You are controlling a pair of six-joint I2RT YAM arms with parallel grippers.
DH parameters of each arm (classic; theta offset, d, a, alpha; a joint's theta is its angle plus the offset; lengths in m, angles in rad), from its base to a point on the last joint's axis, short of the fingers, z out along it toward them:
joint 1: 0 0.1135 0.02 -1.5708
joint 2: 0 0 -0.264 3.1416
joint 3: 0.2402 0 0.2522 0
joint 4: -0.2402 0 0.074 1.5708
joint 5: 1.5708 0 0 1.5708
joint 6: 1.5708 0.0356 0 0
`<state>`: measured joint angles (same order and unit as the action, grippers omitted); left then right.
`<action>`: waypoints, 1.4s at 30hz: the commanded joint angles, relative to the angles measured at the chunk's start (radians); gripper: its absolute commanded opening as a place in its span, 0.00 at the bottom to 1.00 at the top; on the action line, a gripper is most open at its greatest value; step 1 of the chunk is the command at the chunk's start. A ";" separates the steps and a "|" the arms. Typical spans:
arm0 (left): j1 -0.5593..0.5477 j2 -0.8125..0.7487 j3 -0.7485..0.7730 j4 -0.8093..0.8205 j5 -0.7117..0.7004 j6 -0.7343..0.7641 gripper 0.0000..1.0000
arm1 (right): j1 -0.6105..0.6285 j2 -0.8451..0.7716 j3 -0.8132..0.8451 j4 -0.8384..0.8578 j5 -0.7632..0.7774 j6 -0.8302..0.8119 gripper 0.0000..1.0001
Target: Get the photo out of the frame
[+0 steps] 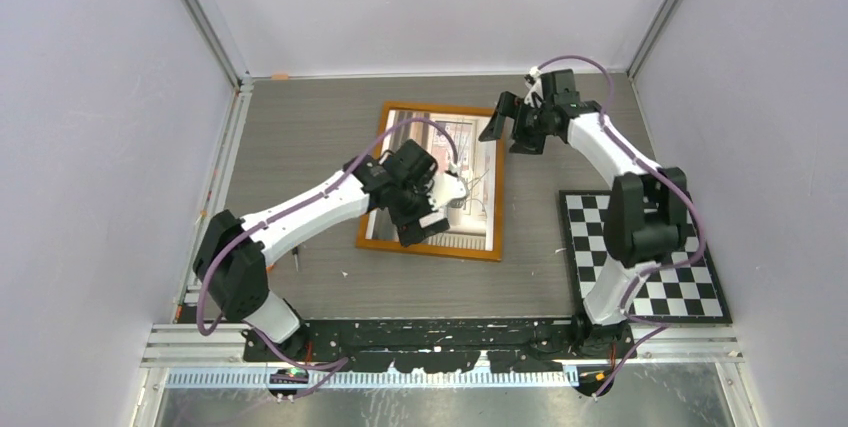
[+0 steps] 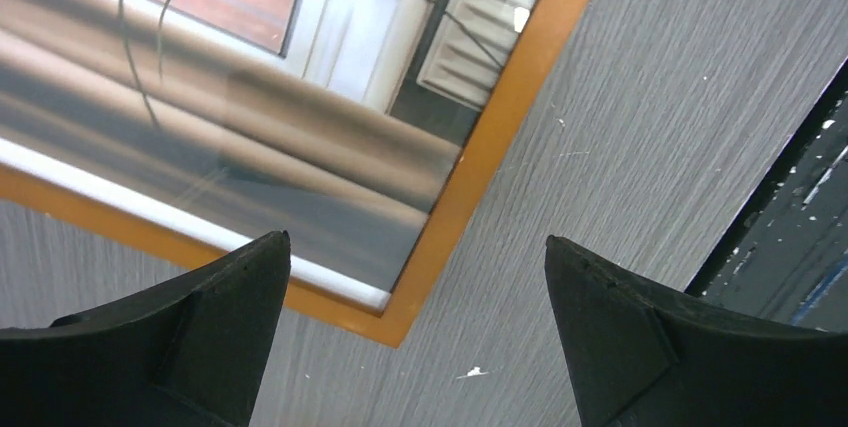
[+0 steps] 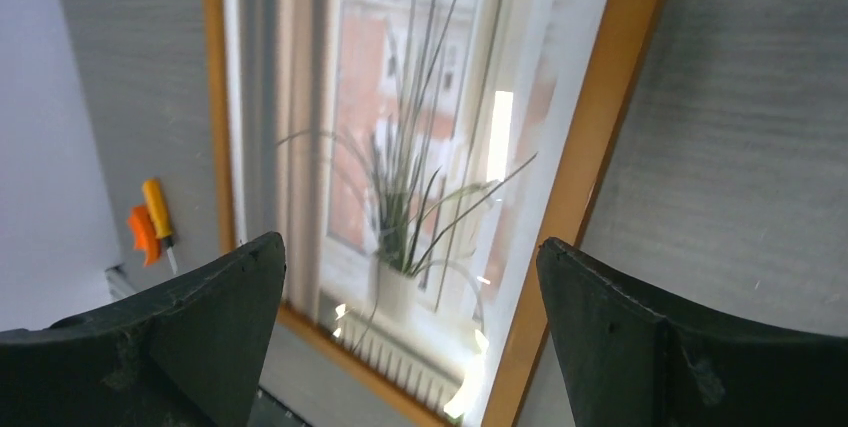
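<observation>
The frame [image 1: 440, 108], thin orange-brown wood with a glossy front, lies flat face up in the middle of the grey table. The photo [image 1: 476, 202] sits inside it, showing a spiky plant in a vase, curtains and a radiator. My left gripper [image 1: 432, 199] hovers open over the frame's near left part. In the left wrist view a frame corner [image 2: 402, 327] lies between the spread fingers [image 2: 215, 337]. My right gripper [image 1: 512, 127] hangs open by the frame's far right corner. Its wrist view looks down on the photo [image 3: 400, 147] and the frame's right border [image 3: 590, 167], nothing held.
A black-and-white checkered mat [image 1: 650, 267] lies at the right, partly under the right arm. A small orange-handled screwdriver [image 3: 155, 212] lies on the table left of the frame. White walls enclose the table on three sides.
</observation>
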<state>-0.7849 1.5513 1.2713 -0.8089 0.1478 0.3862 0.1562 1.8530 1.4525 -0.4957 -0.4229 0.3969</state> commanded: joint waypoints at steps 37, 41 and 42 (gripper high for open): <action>-0.255 0.232 0.048 0.186 -0.047 0.092 0.00 | -0.124 -0.219 -0.512 0.187 -0.303 0.105 1.00; -0.237 0.202 0.062 0.184 -0.019 0.077 0.00 | -0.125 -0.178 -0.512 0.189 -0.310 0.113 1.00; -0.233 0.197 0.065 0.185 -0.015 0.074 0.00 | -0.125 -0.170 -0.511 0.188 -0.312 0.114 1.00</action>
<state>-1.0405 1.8374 1.2774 -0.6277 0.0616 0.5236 0.0307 1.6630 0.9421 -0.3431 -0.7021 0.4915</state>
